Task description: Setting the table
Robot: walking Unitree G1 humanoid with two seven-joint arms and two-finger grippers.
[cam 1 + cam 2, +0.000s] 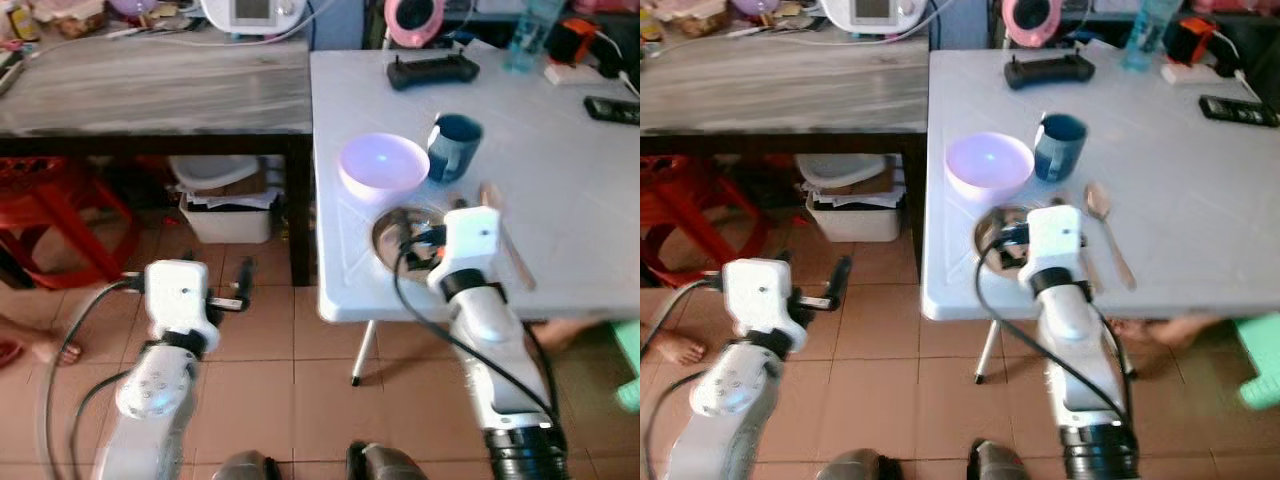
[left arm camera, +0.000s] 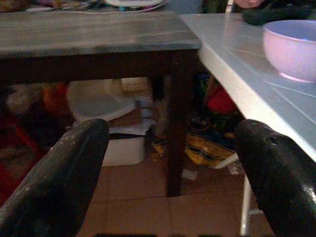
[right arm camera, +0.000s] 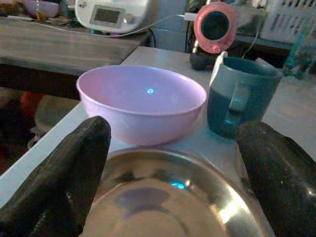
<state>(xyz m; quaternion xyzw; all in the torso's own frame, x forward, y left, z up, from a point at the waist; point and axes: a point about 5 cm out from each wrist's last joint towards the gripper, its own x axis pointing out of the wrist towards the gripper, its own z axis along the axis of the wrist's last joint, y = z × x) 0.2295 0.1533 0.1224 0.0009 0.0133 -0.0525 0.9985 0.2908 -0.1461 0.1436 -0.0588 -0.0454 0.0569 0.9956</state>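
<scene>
Right wrist view: claw [image 3: 170, 177] above plate [image 3: 168, 197].

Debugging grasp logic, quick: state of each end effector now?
Left end effector: open, empty, low beside the white table.
Right end effector: open, fingers above the steel plate, not gripping.
</scene>
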